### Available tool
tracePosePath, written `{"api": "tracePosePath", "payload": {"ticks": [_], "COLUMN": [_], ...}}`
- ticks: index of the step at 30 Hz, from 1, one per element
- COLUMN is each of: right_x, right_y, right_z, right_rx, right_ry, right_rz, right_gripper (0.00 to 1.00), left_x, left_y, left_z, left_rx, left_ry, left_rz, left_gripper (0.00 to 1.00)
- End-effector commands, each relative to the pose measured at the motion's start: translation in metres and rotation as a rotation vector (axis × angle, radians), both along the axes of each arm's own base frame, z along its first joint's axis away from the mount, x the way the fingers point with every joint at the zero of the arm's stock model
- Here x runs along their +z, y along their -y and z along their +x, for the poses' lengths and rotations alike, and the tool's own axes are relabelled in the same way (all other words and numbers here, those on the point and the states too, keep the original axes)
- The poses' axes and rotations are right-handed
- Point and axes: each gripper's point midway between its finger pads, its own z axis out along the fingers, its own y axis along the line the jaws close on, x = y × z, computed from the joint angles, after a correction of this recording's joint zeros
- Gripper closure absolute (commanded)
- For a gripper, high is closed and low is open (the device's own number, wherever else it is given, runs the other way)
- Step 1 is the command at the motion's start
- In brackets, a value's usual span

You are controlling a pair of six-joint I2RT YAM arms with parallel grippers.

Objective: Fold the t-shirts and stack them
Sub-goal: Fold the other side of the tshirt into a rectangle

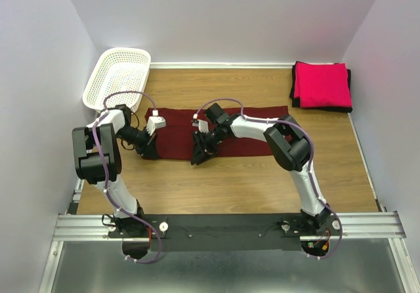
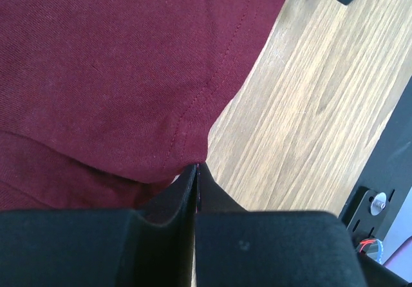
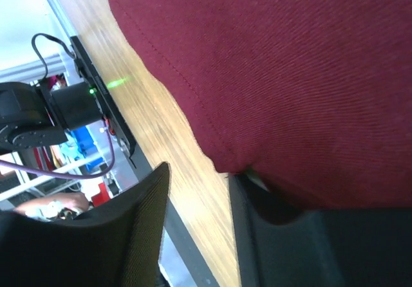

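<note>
Top external: both arms at the maroon t-shirt

It lies flat as a long band in the middle of the bench. Left jaws are pressed together, pinching its near-left hem corner. Right jaws stand apart at the near hem, cloth draped over one finger, nothing clamped. The pink-red t-shirt sits folded on a black t-shirt in the far right corner.

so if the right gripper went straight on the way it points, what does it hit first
The maroon t-shirt. The right gripper is open astride its near hem, with cloth against one finger. The wooden table looks to lie right beneath, though depth is hard to judge.
</note>
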Motion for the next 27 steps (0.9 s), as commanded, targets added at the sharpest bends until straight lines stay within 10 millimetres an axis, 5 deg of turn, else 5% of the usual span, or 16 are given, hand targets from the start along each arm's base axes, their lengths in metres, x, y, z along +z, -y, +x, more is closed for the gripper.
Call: {"api": "tracePosePath", "payload": {"ticks": [1,9,19,27], "right_x": [-0.014,0.008,0.057,0.061], "right_y": [-0.006,-0.008,-0.002,0.007], "right_z": [0.007,0.012,0.053,0.080], "right_rx": [-0.022,-0.025,-0.084,-0.129], "right_ry": [0.009,0.055,0.156,0.166], "right_rz": [-0.023,0.009,0.093,0.108], "right_gripper": [0.57,0.99,0.99,0.99], "left_x": [0.006,0.015,0.039,0.057], "left_y": [0.006,0.007,0.004,0.001], "left_z": [0.001,0.001,0.028,0.065], "left_rx": [-0.010,-0.020,-0.002,0.035], "left_ry": [0.018,0.024,0.086,0.139], "left_rz": [-0.036,-0.042,-0.036,-0.039], "left_gripper": [0.94,1.00,1.00,1.00]}}
